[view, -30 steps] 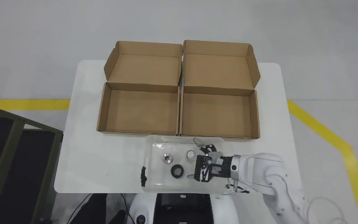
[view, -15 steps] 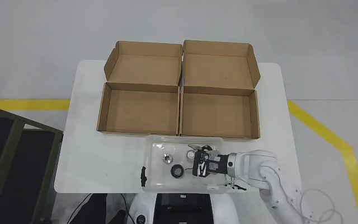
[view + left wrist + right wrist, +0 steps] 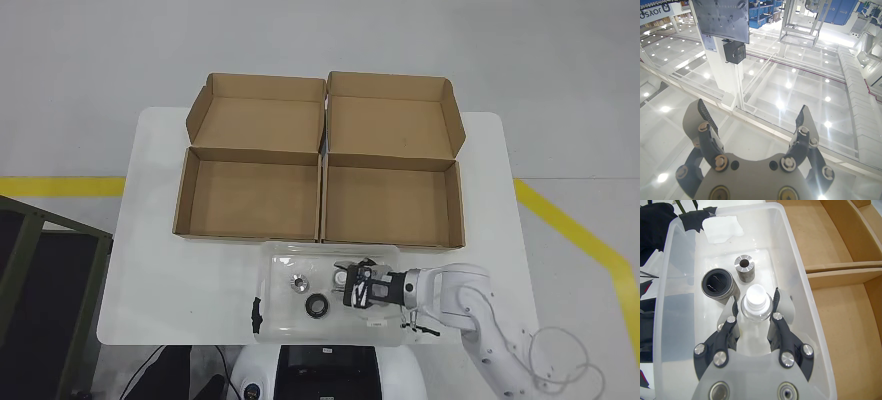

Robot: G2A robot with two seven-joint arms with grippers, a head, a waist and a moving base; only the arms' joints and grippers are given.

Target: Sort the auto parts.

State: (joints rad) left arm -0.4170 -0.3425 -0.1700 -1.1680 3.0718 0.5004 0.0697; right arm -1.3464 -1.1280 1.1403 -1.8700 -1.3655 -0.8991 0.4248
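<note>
The two cardboard boxes (image 3: 250, 198) lie bare, so by my reckoning nothing is sorted yet. All three parts sit in the clear bin (image 3: 799, 262): a black bearing (image 3: 719, 285), a steel sleeve (image 3: 745, 270) and a white-capped part (image 3: 756, 294), which the right gripper (image 3: 755, 299) straddles, its jaws not visibly clamped. The left gripper (image 3: 752, 105) gapes wide, facing the ceiling. I can read no marking on the parts

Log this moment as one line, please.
right end effector: closing, straddling white-capped part in clear bin | left end effector: open, holding nothing | stage: pre-grasp
</note>
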